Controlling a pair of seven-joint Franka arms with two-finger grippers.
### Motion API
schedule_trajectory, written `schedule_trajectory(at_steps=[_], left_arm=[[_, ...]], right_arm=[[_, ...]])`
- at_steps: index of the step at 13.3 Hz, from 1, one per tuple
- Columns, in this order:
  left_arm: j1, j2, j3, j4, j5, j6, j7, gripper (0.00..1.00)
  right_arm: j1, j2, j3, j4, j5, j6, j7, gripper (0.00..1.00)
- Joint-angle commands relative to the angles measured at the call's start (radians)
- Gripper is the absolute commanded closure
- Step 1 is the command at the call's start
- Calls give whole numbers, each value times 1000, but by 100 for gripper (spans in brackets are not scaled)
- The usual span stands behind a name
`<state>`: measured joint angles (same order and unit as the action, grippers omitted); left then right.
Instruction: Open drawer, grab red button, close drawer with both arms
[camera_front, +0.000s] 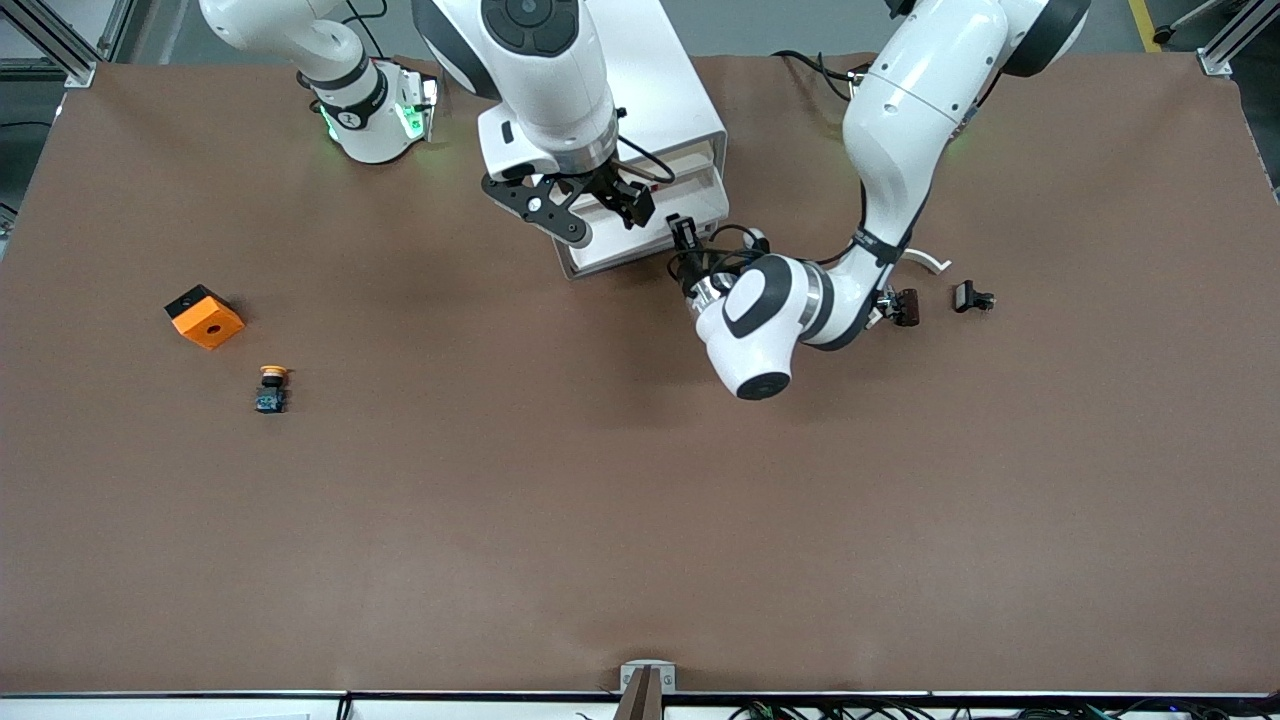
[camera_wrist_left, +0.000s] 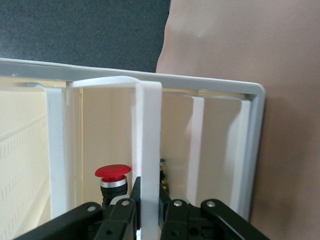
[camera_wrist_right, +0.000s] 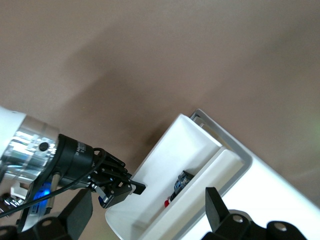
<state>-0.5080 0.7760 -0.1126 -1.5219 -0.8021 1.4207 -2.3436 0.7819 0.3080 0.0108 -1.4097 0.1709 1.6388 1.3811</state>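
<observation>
The drawer (camera_front: 612, 256) stands pulled out of the white cabinet (camera_front: 690, 110), toward the front camera. My left gripper (camera_front: 684, 236) is shut on the drawer's thin white handle (camera_wrist_left: 149, 130), one finger (camera_wrist_left: 134, 192) on each side of it. The button (camera_wrist_left: 113, 175), with its red cap sideways, lies inside the drawer just past that handle. The right wrist view also shows the button (camera_wrist_right: 176, 190) lying in the white tray (camera_wrist_right: 165, 165). My right gripper (camera_front: 625, 205) hangs open over the open drawer (camera_wrist_right: 147, 217) with nothing between its fingers.
An orange cube with a hole (camera_front: 205, 316) and a yellow-capped button (camera_front: 271, 388) lie toward the right arm's end of the table. Two small dark parts (camera_front: 973, 297) (camera_front: 905, 306) and a white curved piece (camera_front: 928, 261) lie by the left arm.
</observation>
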Motion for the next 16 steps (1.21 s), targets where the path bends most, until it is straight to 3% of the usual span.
schedule_trajectory(at_steps=[1,7,16], left_arm=[[-6,52,36,89,-2,7,-74,100],[11,51,48,111,-2,9,-76,100],[48,57,48,129,-2,15,-66,90]], right_arm=[[17,28,-9,15,12,4,94,0],[46,79,-11,11,2,4,177,0],[46,129,-11,-1,-1,4,176,0]])
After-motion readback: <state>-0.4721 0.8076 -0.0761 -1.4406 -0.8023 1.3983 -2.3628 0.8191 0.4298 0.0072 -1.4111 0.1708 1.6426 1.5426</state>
